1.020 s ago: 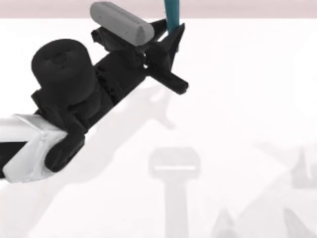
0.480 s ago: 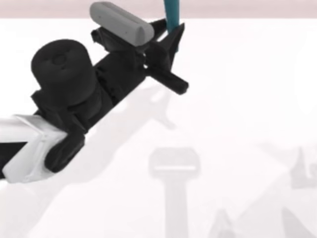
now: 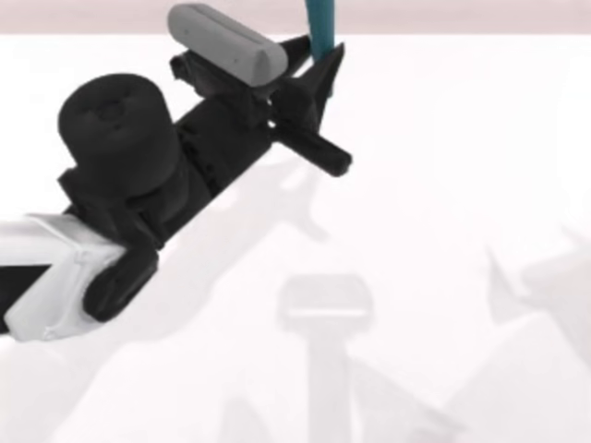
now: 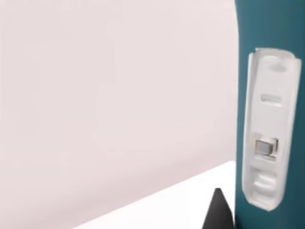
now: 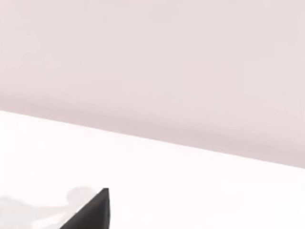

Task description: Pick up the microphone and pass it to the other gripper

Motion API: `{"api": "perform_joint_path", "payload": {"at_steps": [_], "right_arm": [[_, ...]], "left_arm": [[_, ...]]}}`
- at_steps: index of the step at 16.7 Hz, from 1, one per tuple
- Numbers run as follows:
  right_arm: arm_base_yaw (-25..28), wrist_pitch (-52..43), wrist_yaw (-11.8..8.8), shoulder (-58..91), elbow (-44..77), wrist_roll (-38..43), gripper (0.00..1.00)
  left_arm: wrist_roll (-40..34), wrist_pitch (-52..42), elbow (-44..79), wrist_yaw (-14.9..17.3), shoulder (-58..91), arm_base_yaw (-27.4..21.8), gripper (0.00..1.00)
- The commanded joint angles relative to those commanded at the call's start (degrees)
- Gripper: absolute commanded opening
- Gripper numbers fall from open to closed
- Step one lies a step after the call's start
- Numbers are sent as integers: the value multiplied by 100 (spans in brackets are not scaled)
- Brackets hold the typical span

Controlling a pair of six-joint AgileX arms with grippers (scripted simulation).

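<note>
White table, pale pink wall behind its far edge. Left gripper reaches over that far edge, fingers clamped on the teal microphone, which stands upright and runs out of the top view. The left wrist view adds the handle's white switch patch up close. Right gripper: only a black tip shows, its state unclear.

Teal microphone upright, clamped in left gripper near table's far edge; white switch patch visible
</note>
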Motion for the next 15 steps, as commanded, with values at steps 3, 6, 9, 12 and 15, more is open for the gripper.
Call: {"api": "perform_joint_path", "payload": {"at_steps": [3, 6, 9, 12, 15], "right_arm": [[519, 515, -451, 1390, 845, -56, 100], [1007, 1005, -873, 2630, 1644, -123, 100], [1408, 1389, -1220, 3604, 2284, -187, 100], [1668, 1612, -1444, 4299, 2677, -228, 100], [1745, 1671, -1511, 4519, 2788, -238, 100]], "left_arm": [[0, 0, 0, 0, 0, 0, 0], [0, 0, 0, 0, 0, 0, 0], [0, 0, 0, 0, 0, 0, 0], [0, 0, 0, 0, 0, 0, 0], [0, 0, 0, 0, 0, 0, 0]]}}
